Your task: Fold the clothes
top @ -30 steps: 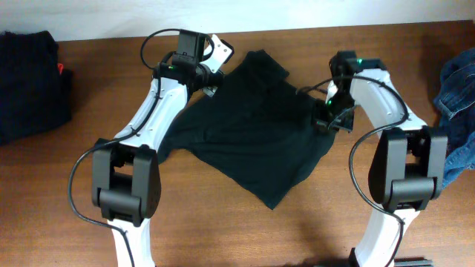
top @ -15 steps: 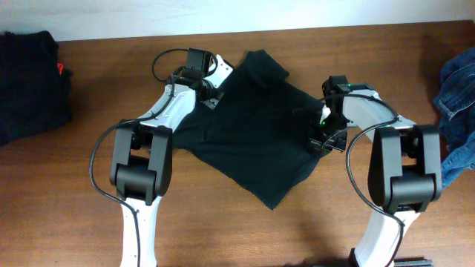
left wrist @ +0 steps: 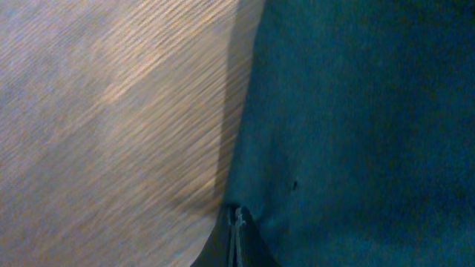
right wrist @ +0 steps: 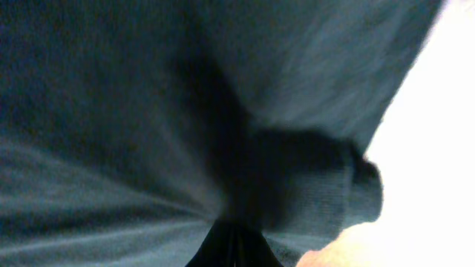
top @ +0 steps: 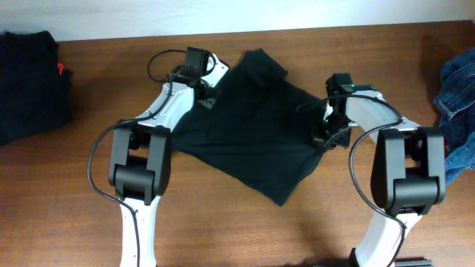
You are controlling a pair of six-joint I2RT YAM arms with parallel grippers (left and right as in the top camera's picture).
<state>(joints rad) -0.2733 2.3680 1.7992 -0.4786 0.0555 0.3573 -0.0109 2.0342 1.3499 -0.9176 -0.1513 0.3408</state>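
Shifted slightly outward, the right gripper [top: 327, 134] and the left gripper [top: 205, 95] were each clamped on opposite edges of the black T-shirt [top: 252, 141], apparently tensioning it flat at mid-table [top: 89, 185] for folding.

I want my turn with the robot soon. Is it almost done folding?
Not nearly. Done: maybe the dark pile at the far left, though I can't tell if it's folded. In hand: the black shirt lies spread out, no fold yet; the left fingers and right fingers each pinch it near an edge. Left: folding that shirt, then the denim on the right.
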